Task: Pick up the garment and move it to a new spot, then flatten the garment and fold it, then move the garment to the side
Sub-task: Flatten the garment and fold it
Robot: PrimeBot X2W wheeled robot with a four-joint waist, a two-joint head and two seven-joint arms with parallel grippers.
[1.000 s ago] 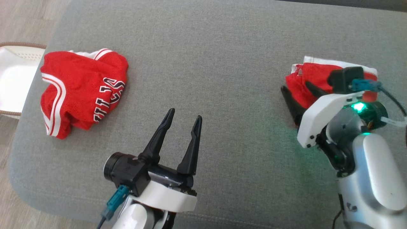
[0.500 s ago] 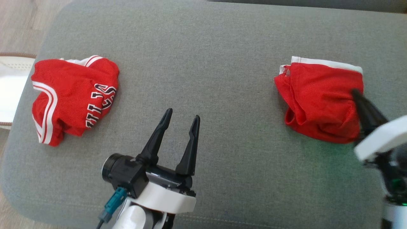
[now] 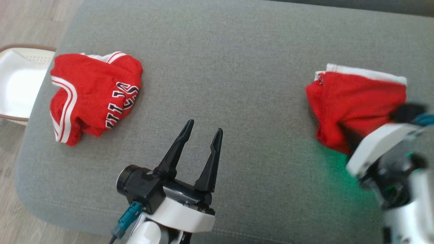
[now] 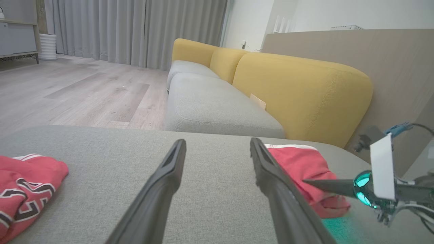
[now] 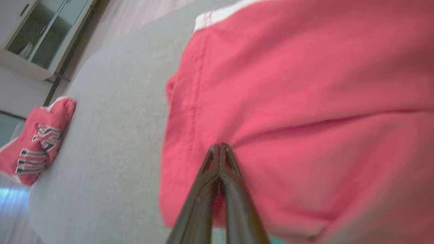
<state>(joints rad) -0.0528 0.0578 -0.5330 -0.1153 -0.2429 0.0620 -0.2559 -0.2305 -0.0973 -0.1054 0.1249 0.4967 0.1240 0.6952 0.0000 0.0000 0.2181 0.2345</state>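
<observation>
The right hand [image 5: 220, 147], pinched shut, is against a red garment [image 3: 352, 98] on the right end of a grey cushion [image 3: 237, 67]; the left hand [image 3: 204, 126] hovers wide open, empty.

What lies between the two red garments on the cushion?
Bare grey cushion separates the lettered red garment from the plain red garment in the head view; the left gripper, open, points toward that gap from the near side.

A: Does the right gripper [image 5: 220, 146] pinch the red garment [image 5: 305, 101]?
B: I cannot tell. Its jaws are together, but the cloth there is blurred, and the right edge cuts it off.
A: And the lettered jersey [image 3: 91, 98]?
B: It lies folded, so the lettering is partly hidden.
</observation>
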